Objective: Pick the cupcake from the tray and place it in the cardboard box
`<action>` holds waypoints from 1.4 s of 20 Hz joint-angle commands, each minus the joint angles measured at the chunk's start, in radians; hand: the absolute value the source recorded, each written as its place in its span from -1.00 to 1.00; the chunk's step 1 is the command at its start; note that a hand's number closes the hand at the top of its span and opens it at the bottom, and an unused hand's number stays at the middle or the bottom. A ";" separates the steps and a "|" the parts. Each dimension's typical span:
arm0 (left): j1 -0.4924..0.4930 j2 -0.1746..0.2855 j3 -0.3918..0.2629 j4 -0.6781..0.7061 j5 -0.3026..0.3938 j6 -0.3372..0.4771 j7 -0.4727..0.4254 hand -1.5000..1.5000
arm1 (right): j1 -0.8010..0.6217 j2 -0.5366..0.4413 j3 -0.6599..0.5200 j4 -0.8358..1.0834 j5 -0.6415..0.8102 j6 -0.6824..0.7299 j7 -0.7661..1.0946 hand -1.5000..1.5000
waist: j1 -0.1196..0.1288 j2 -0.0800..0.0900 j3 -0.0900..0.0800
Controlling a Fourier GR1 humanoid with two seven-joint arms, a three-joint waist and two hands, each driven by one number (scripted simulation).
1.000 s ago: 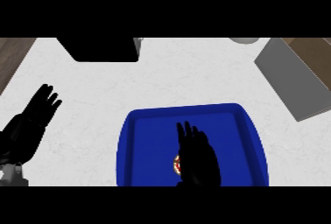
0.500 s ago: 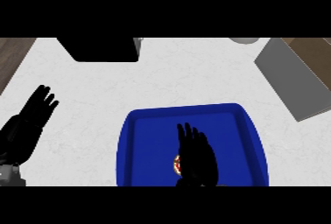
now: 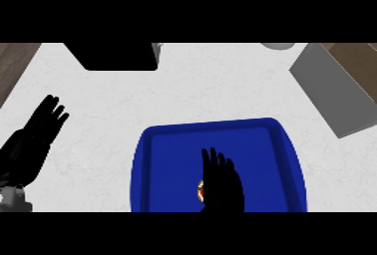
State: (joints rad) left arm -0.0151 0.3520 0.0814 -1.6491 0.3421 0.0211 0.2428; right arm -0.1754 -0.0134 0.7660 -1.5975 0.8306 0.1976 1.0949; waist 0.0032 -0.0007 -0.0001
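Nothing done yet: cupcake (image 3: 199, 189) lying in tray (image 3: 169, 149), right hand (image 3: 221, 185) hovering over it, fingers (image 3: 210, 158) straight, gripping nothing; left hand (image 3: 35, 140) resting open.

Pretty plain setup: white marbled countertop (image 3: 184, 89) filling most of the view, brown wood floor (image 3: 15, 56) peeking out at the upper left corner.

White marbled counter top (image 3: 184, 84), faint grey veining. A brown wood-grain surface (image 3: 15, 60) shows past its far left corner.

Lying directly on it:
- blue rectangular tray (image 3: 169, 164), raised rim, near edge, right of centre
- black rectangular block (image 3: 117, 56), far edge, left of centre, well apart from the tray
- cardboard box, grey outside and brown inside, set askew, right side
- pale grey round object (image 3: 278, 46), far edge, cut off
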 commanded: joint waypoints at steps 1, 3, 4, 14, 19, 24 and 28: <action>-0.003 -0.025 0.006 0.033 -0.014 -0.010 -0.018 0.00 | -0.088 0.013 0.003 0.072 -0.035 -0.028 0.133 -1.00 | 0.003 0.001 0.000; -0.007 -0.031 0.002 0.033 -0.039 -0.009 -0.027 0.00 | -0.045 0.013 -0.010 0.071 -0.012 0.002 0.095 -1.00 | 0.000 0.001 0.000; -0.099 0.000 0.032 0.046 -0.006 0.005 0.061 0.00 | -0.064 0.013 -0.017 0.087 -0.025 -0.030 0.091 -1.00 | -0.002 0.001 0.000; -0.030 -0.047 0.066 0.126 -0.030 -0.096 -0.067 0.00 | -0.098 0.012 -0.071 0.066 0.051 0.034 -0.027 1.00 | -0.003 0.001 0.000; 0.030 -0.064 0.021 -0.030 -0.055 -0.067 0.005 0.00 | -0.296 -0.059 -0.329 0.312 -0.037 0.022 -0.232 1.00 | 0.017 0.005 0.001; -0.034 -0.087 0.003 0.019 -0.073 -0.052 -0.017 0.00 | -0.516 -0.229 -0.541 0.598 -0.128 0.038 -0.449 1.00 | 0.044 0.023 0.002; -0.053 -0.068 0.033 0.018 -0.050 -0.060 0.018 0.00 | -0.655 -0.203 -0.550 0.885 -0.058 -0.051 -0.549 1.00 | 0.040 0.015 0.001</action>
State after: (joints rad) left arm -0.0469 0.2928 0.1136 -1.6399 0.2894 -0.0434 0.2495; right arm -0.6876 -0.1970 0.2702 -0.9296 0.7491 0.1834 0.6401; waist 0.0401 0.0147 0.0012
